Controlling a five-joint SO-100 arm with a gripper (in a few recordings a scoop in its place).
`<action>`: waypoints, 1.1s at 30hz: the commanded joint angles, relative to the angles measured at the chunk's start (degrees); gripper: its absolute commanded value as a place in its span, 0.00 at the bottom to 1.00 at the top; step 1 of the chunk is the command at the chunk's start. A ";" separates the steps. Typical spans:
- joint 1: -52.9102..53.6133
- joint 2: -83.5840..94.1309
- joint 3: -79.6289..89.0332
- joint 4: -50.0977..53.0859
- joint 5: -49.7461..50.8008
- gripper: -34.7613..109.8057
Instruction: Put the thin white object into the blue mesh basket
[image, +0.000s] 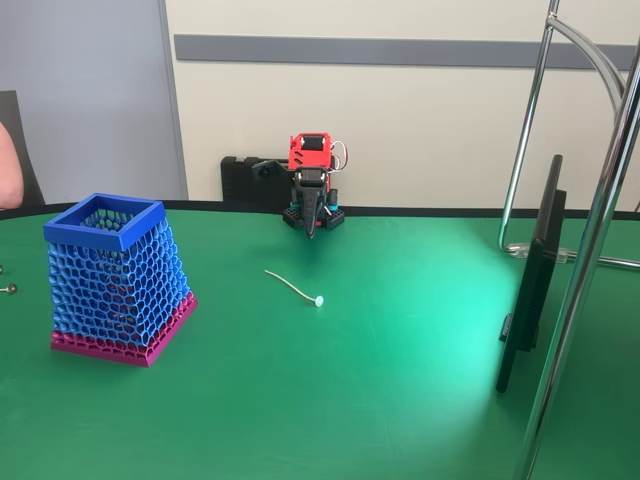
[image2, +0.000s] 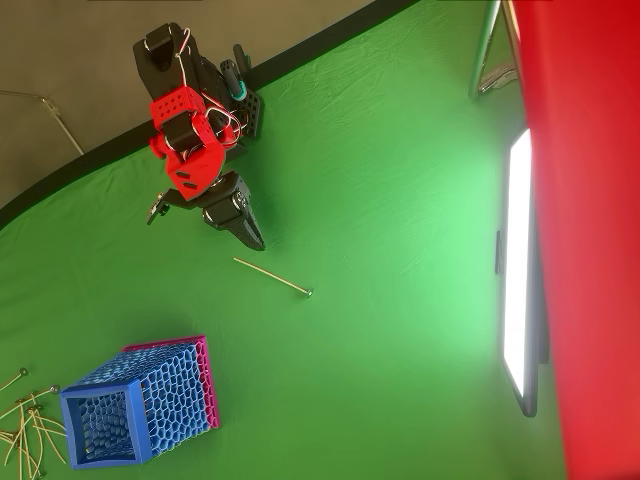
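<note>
The thin white object (image: 294, 287) looks feather-light, springy; I'd pinch mid-shaft; gripper (image2: 255, 240) sits pressed together, empty, beside it.

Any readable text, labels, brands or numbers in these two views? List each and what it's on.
None readable in either view.
Arm: no marking or brand legible on its red and black parts.
Blue mesh basket: plain mesh, no label.
Thin white object: no marking.
Screen at the right of the overhead view: washed out to white, nothing legible; edge-on in the fixed view.
</note>
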 joint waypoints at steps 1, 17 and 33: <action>-0.88 0.44 0.44 0.09 -0.70 0.25; -0.62 -1.85 0.00 -1.32 0.00 0.25; -1.67 -28.04 -19.07 0.62 8.35 0.25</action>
